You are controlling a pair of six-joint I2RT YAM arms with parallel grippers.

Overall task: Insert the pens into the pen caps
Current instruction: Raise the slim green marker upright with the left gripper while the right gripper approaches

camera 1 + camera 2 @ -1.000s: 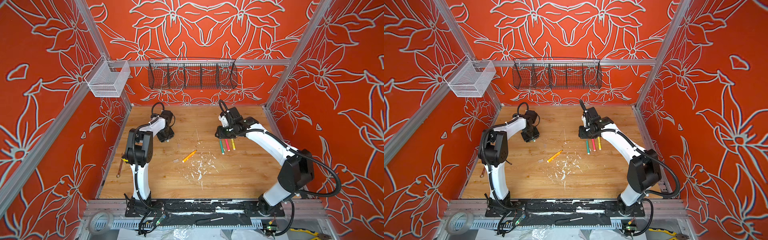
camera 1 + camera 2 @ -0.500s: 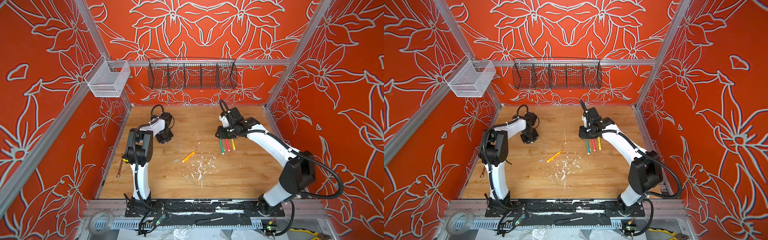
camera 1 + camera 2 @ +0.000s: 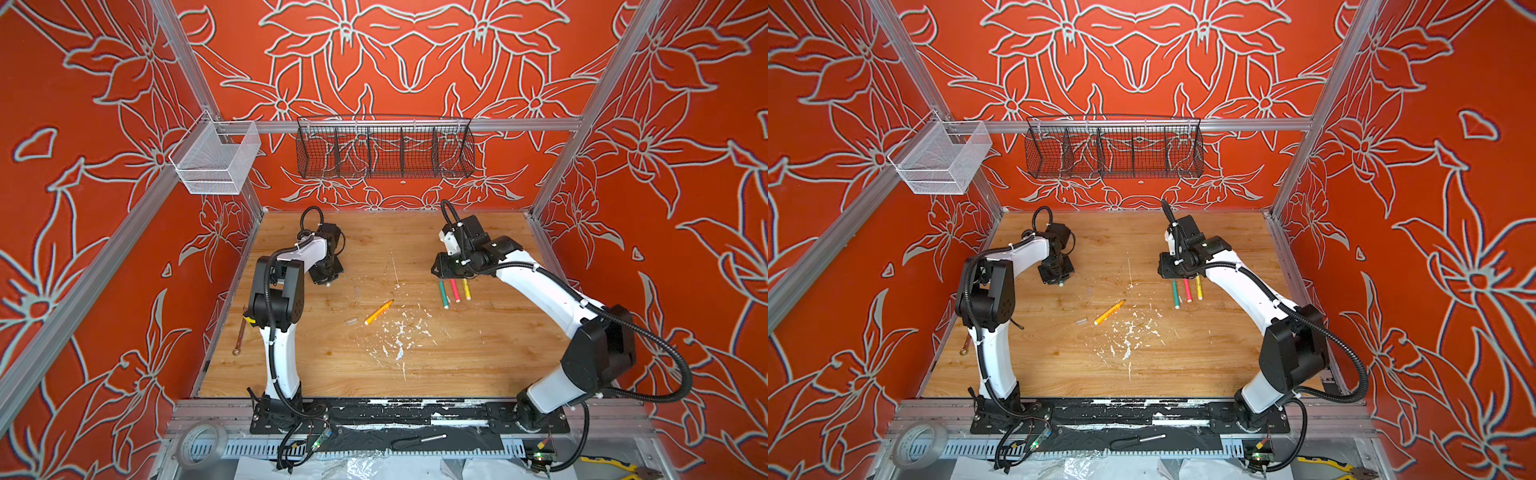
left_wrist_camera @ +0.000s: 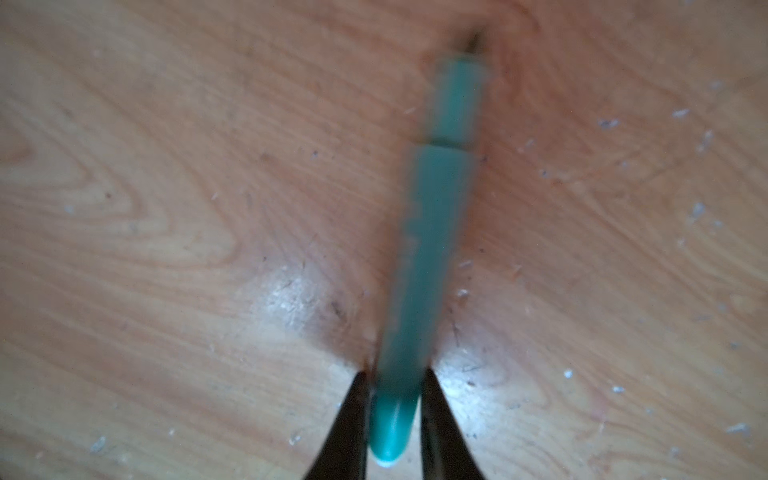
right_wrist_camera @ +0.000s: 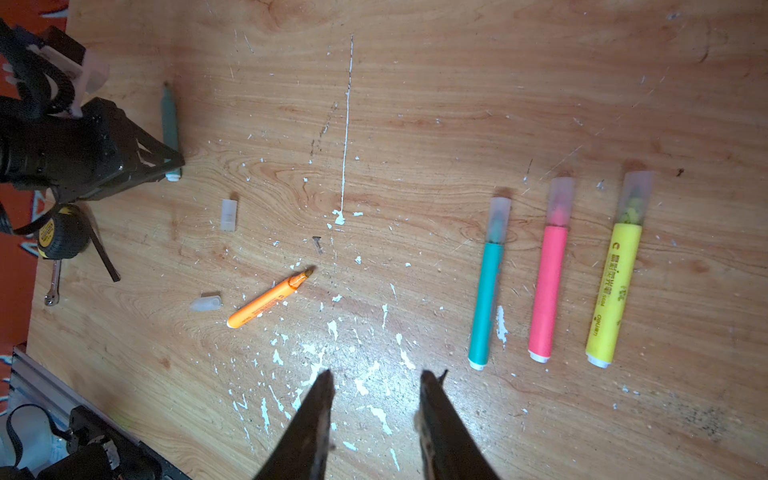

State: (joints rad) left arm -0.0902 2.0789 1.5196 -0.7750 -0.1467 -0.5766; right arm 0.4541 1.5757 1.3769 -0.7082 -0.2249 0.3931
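Pens: five on show, 3 capped, 2 bare. Orange pen lies bare & slantwise on the bench, tip pointing away from the arm bases. One loose cap sits just beside its white butt end, not touching. A 2nd loose cap lies farther back & left of the orange pen, apart from it, between it & the left fingers. Those fingers are well left of & behind the orange pen, down at the bench, closed tight on the bare teal pen near its white butt end, one finger each side. The pen runs out ahead of them w/ tip uncovered. It's blurred in the left wrist view, so can't tell if it's lifted off the wood or resting on it. Right of the orange pen & a bit farther back, well apart from it, 3 pens lie side by side, parallel, not touching: capped teal pen nearest the orange pen, then pink pen, then yellow pen farthest, each w/ a clear cap on the far end, butt ends toward the bases. Right fingers hang up off the bench, right of & behind the orange pen, partly apart, nothing betw. them, touching no pen. White paint flecks scatter just right of the orange pen, on the side nearer the bases.
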